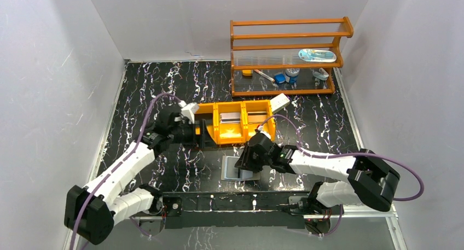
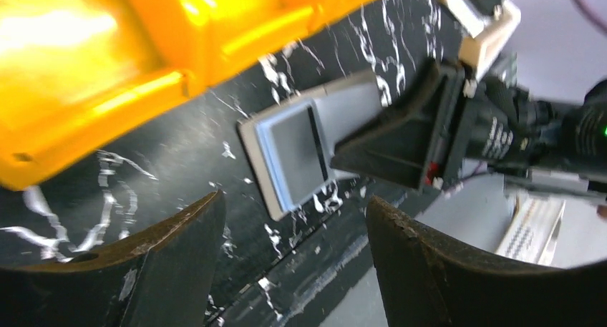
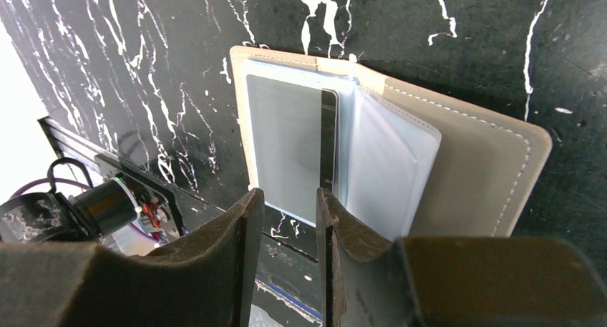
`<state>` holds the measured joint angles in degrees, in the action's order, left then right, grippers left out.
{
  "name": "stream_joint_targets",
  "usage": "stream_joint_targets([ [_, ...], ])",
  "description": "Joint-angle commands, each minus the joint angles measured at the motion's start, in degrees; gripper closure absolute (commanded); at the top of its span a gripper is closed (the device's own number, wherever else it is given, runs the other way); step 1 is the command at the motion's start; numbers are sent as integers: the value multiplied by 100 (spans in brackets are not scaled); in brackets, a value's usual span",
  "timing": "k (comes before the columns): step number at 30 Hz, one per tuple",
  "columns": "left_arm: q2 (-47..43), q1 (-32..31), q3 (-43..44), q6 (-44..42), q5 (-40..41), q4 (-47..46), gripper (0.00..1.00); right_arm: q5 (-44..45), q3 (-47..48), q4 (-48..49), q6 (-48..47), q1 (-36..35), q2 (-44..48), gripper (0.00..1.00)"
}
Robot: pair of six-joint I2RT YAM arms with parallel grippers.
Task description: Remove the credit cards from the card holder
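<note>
The card holder (image 1: 241, 168) lies open and flat near the table's front edge. In the right wrist view the card holder (image 3: 458, 162) shows pale sleeves, and a greyish card with a dark strip (image 3: 328, 137) sits in the left sleeve. My right gripper (image 3: 286, 198) hovers at that page's near edge, jaws narrowly open with nothing between them. My left gripper (image 2: 293, 202) is open and empty, raised by the left end of the orange tray (image 2: 143, 48). A silvery card (image 1: 230, 117) and a brownish card (image 1: 255, 117) lie in tray compartments.
The orange three-compartment tray (image 1: 214, 131) stands mid-table, with a white box (image 1: 280, 102) at its right end. A wooden shelf (image 1: 284, 45) with small items fills the back right. White walls close both sides. A black rail (image 1: 235, 203) runs along the front edge.
</note>
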<state>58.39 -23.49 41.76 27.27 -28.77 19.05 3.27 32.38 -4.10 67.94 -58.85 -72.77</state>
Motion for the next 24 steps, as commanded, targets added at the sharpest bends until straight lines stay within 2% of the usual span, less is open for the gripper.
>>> stream_joint_targets([
  [1,302,-902,107,314,109,64,31,118,278,56,1,84,-222,59],
  [9,1199,-1463,154,511,306,-68,35,-27,59,284,158,246,-469,65],
  [14,1713,-1663,130,713,72,-356,49,-246,-294,708,336,386,-457,66],
  [24,2273,-1802,487,983,-86,-436,57,-403,-695,1062,564,482,-347,67],
])
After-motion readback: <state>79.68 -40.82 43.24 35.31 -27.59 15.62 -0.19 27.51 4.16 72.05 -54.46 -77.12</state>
